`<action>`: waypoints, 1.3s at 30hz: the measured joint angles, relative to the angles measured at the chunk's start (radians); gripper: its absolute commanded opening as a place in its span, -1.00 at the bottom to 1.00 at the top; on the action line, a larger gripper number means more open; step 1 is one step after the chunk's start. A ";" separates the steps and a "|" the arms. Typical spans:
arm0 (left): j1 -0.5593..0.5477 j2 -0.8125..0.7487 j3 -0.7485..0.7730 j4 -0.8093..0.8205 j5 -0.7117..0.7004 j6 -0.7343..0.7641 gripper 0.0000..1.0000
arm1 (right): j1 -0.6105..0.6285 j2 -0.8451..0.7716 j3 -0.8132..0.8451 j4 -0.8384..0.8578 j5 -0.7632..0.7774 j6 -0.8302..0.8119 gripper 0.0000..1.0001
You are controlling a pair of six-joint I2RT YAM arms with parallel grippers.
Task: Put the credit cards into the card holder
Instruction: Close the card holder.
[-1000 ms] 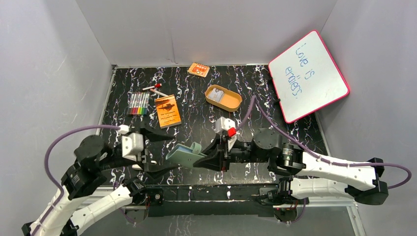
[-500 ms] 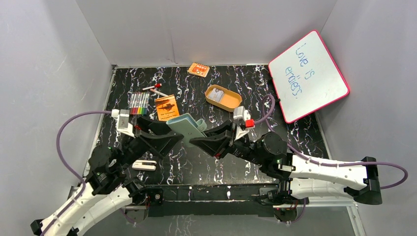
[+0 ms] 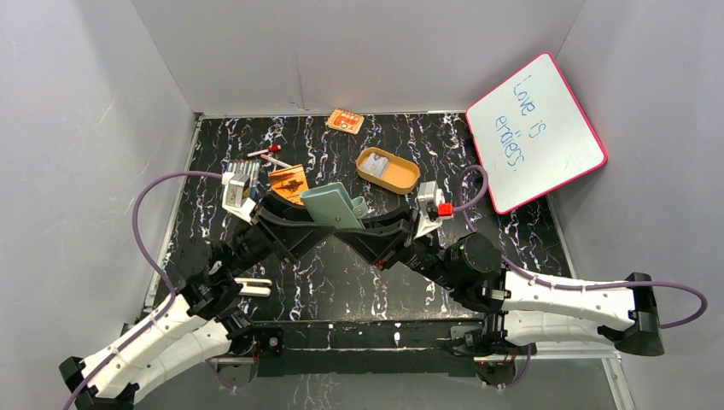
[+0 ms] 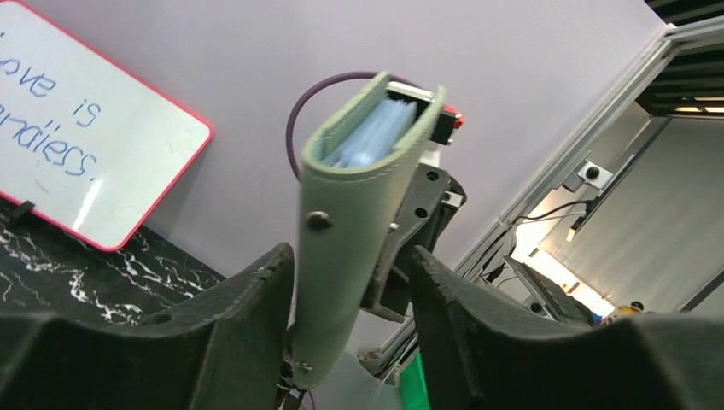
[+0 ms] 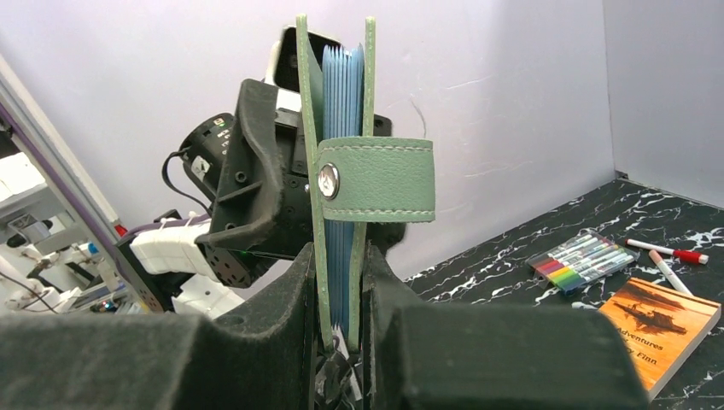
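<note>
- Card holder [image 3: 331, 205], count one: sage-green and folded shut, with the snap tab unfastened at its open edge. It is held off the counter [image 3: 359, 282] between the two arms, near the counter's middle.
- Orientation: in both wrist views the long axis stands upright, and in the left wrist view the top leans slightly right. The folded spine faces the left wrist camera. The open edge and tab face the right wrist camera. From above, one broad face is turned upward.
- Pale-blue plastic pockets show at the holder's top end. I cannot tell whether any card sits in them.
- Credit cards [image 3: 378, 162], one visible: pale and lying flat inside the tan oval tray [image 3: 408, 180], which is beyond the holder and well apart from it.
- Right claw [image 5: 340, 256]: pinched tight on the holder's lower end, one finger pressed to each cover.
- Left claw [image 4: 352, 253]: fingers apart and straddling the holder's spine. One finger is close against a cover, and a clear gap shows beside the other.
- Orange booklet [image 5: 657, 329], count one, partly hidden under the left arm from above.
- Marker pack [image 5: 580, 256], count one, with two loose markers [image 5: 662, 250] beside it.
- Orange patterned packet [image 3: 345, 120], count one, at the far edge.
- Whiteboard [image 3: 536, 132], count one, pink-framed and propped at the far right.
</note>
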 measured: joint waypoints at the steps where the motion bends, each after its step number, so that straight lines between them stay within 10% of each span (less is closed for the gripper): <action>1: 0.000 0.000 -0.003 0.014 0.005 -0.004 -0.20 | 0.000 -0.001 -0.004 0.001 0.005 0.001 -1.00; 16: 0.000 0.009 -0.014 0.074 0.037 0.005 -0.29 | 0.003 -0.003 -0.013 0.029 0.010 0.022 -1.00; 23: 0.003 0.016 -0.014 0.096 0.053 0.013 -1.00 | 0.003 0.003 -0.013 0.045 0.003 0.032 -1.00; 27: 0.003 0.012 -0.015 0.116 0.069 0.032 -1.00 | 0.006 0.003 -0.012 0.051 -0.007 0.050 -1.00; 32: 0.002 -0.039 -0.036 0.072 0.048 0.054 -1.00 | 0.007 0.003 -0.001 -0.002 -0.024 0.063 0.20; 39: 0.000 -0.159 -0.002 -0.130 -0.009 0.134 -1.00 | 0.004 -0.099 0.050 -0.296 -0.010 0.023 0.32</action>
